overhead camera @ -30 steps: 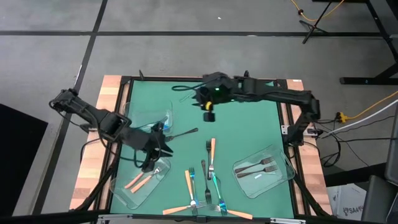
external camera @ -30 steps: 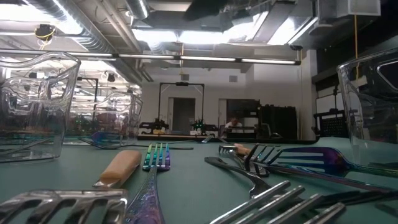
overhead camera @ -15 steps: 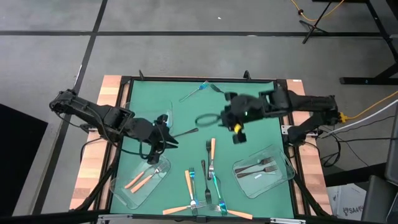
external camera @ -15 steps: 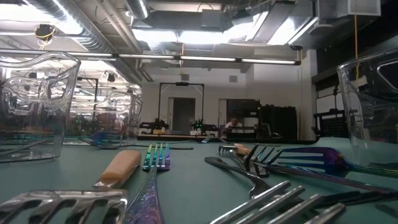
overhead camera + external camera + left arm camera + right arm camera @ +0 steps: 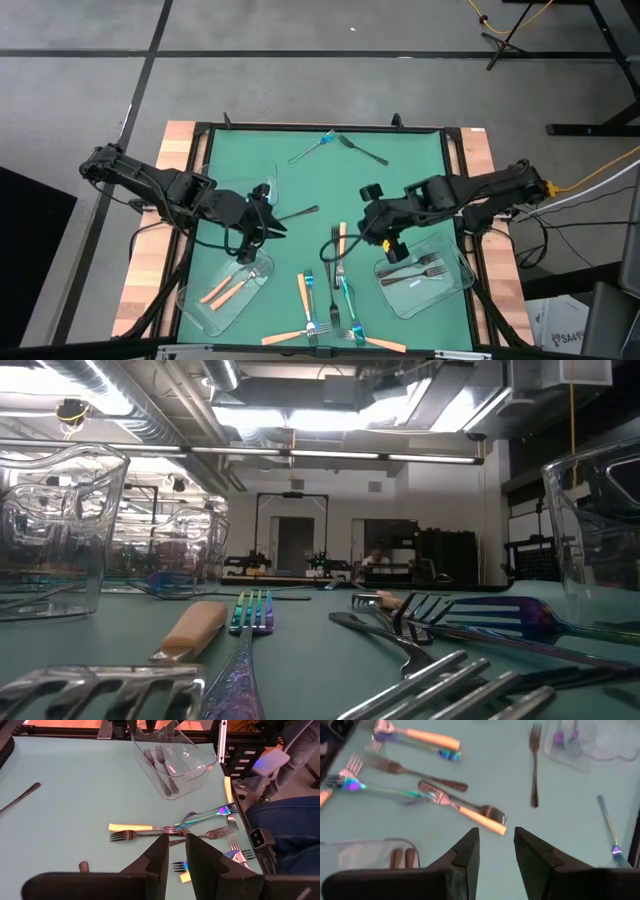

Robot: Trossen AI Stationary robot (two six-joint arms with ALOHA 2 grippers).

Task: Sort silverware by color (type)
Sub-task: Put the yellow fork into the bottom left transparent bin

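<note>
The silverware lies scattered on the green mat: an orange-handled fork [image 5: 341, 240], a dark fork [image 5: 327, 270] and blue-teal forks [image 5: 345, 297] near the front, plus a dark fork [image 5: 300, 213] beside my left gripper. My left gripper [image 5: 272, 222] hovers at mid-left, its fingers [image 5: 159, 855] a narrow gap apart with nothing between them. My right gripper [image 5: 368, 232] hangs open above the mat right of the orange-handled fork [image 5: 477, 818], also with nothing between its fingers. Neither gripper shows in the low view.
A clear tray [image 5: 228, 290] at the near left holds orange forks. Another tray [image 5: 445, 262] at the near right holds dark forks, and a third [image 5: 240, 180] stands at the far left. A blue fork [image 5: 315, 148] and a dark fork [image 5: 366, 151] lie near the far edge.
My right gripper has swept from the far middle of the table toward the near right, tipping further downward, and now hangs beside the orange-handled fork. My left gripper has swung a little toward the far edge. No fork has moved.
</note>
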